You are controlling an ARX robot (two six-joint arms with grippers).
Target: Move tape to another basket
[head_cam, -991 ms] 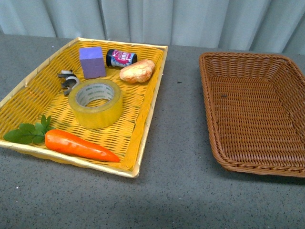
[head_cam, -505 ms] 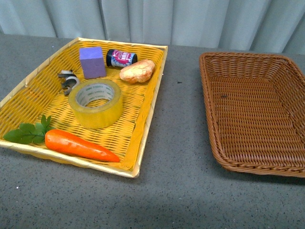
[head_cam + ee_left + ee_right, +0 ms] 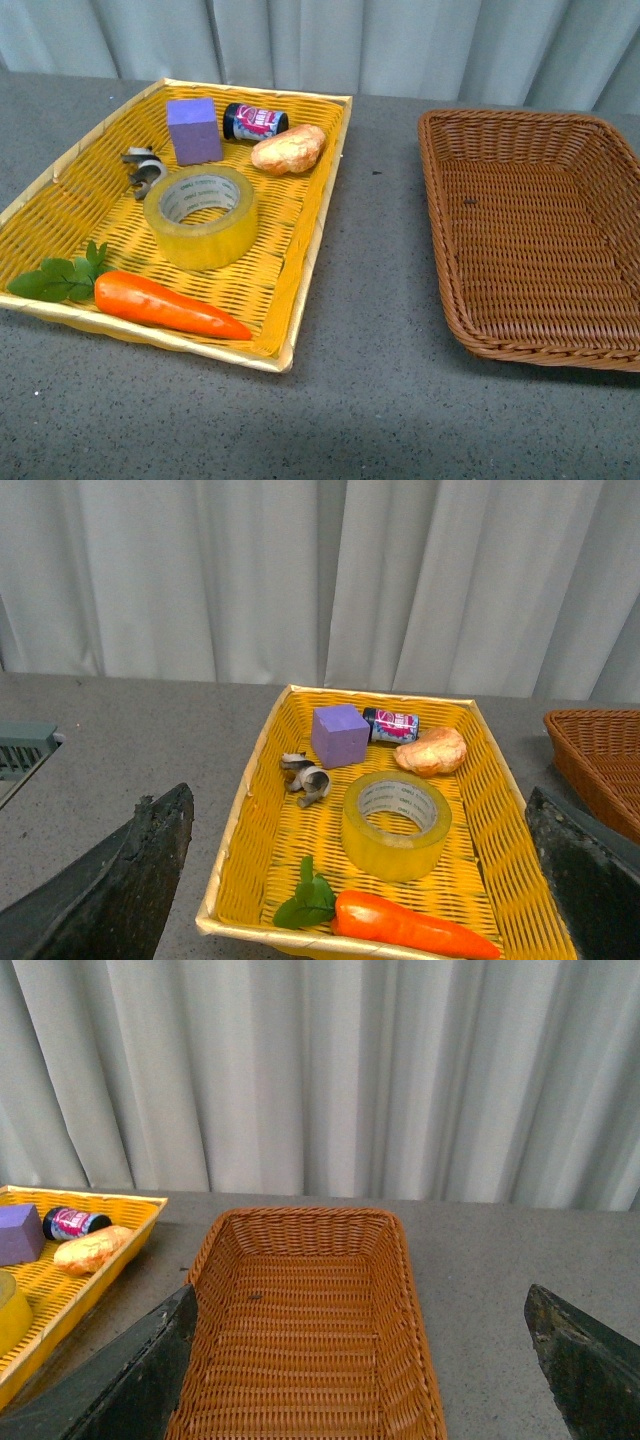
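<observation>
The tape (image 3: 201,217), a wide yellowish roll with a white printed core, lies flat in the middle of the yellow basket (image 3: 310,215) on the left. It also shows in the left wrist view (image 3: 396,824). The brown wicker basket (image 3: 450,290) stands on the right with nothing in it; it also shows in the right wrist view (image 3: 415,1360). Neither arm shows in the front view. My left gripper (image 3: 365,920) is open, high and short of the yellow basket. My right gripper (image 3: 365,1400) is open above the brown basket's near end.
In the yellow basket lie a toy carrot (image 3: 165,304) with green leaves, a purple cube (image 3: 194,130), a small dark jar (image 3: 254,121), a bread piece (image 3: 289,149) and a grey metal clip (image 3: 144,168). Grey tabletop (image 3: 380,250) separates the baskets. A curtain hangs behind.
</observation>
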